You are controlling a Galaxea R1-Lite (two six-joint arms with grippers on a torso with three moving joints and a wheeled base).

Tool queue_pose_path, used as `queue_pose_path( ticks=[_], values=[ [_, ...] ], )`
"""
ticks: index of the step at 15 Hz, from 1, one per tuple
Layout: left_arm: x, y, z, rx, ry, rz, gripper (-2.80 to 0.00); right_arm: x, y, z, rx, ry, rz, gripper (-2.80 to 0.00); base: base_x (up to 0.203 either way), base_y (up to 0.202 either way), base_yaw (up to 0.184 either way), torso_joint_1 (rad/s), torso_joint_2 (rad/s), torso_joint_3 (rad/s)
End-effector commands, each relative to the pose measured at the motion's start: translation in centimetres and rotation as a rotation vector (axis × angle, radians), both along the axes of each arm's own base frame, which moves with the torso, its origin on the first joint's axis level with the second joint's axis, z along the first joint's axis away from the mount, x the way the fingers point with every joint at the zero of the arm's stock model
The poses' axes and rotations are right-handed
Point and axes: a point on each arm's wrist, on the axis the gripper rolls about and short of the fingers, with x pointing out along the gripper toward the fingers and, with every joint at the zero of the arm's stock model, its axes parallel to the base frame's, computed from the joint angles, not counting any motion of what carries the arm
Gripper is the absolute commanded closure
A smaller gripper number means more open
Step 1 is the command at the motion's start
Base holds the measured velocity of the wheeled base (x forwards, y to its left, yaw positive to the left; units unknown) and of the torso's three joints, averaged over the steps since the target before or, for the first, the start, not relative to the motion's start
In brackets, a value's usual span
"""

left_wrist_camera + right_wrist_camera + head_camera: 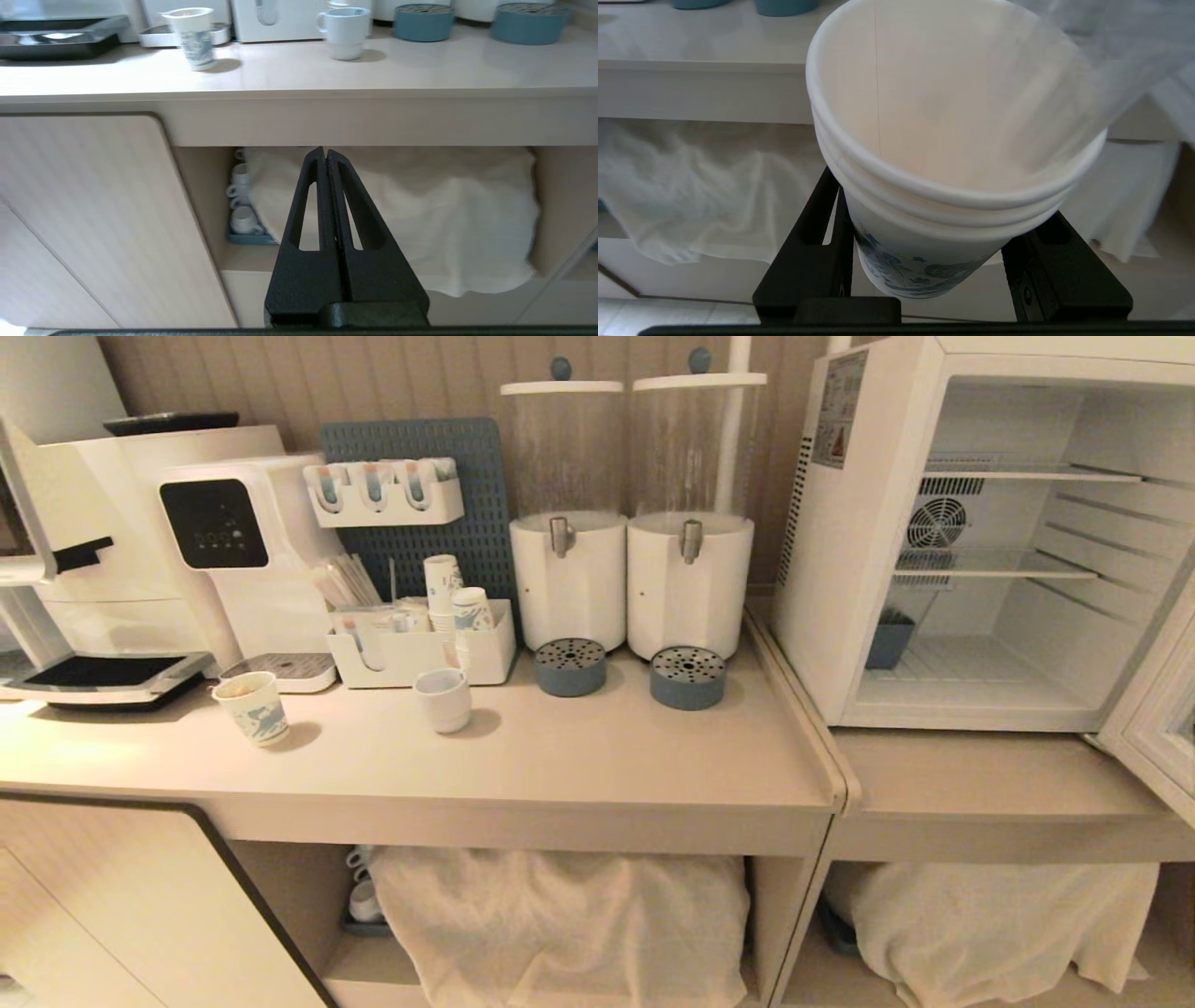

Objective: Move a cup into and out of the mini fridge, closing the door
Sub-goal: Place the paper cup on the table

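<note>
In the right wrist view my right gripper (pixel 938 210) is shut on the cup (pixel 924 116), a tall white paper cup with blue print and layered rims. Its black fingers (pixel 822 219) press the cup's sides below the rims, and the cup's open mouth faces the camera. The mini fridge (pixel 840 569) stands on the lower counter at the right with its wire shelves bare. The door (pixel 1158 709) hangs swung open at the far right edge. My left gripper (pixel 325 154) is shut on nothing, low in front of the shelf under the counter. Neither arm shows in the head view.
On the counter (pixel 560 756) stand a short paper cup (pixel 252 707), a white mug (pixel 443 700), an organizer with stacked cups (pixel 420 653), two dispensers (pixel 630 523) and a coffee machine (pixel 215 541). White cloth (pixel 560 924) fills the shelf below.
</note>
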Motion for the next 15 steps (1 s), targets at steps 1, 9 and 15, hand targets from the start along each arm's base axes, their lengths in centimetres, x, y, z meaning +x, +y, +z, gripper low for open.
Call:
queue_pose_path(
  ticks=[1, 9, 15],
  values=[
    [0.14, 0.00, -0.51, 0.000, 0.019, 0.000, 0.00, 0.02, 0.00, -0.01, -0.001, 0.003, 0.000, 0.00, 0.000, 0.187, -0.005, -0.002, 0.01, 0.003],
    [0.14, 0.00, -0.51, -0.001, 0.018, 0.000, 0.00, 0.02, 0.00, -0.02, 0.001, 0.003, 0.001, 0.00, 0.000, 0.192, 0.001, 0.004, 0.00, 0.002],
    [0.14, 0.00, -0.51, -0.005, 0.018, 0.001, 0.00, 0.01, 0.00, 0.02, 0.001, 0.001, -0.001, 0.00, 0.000, 0.191, 0.001, 0.001, 0.00, 0.002]
  ],
)
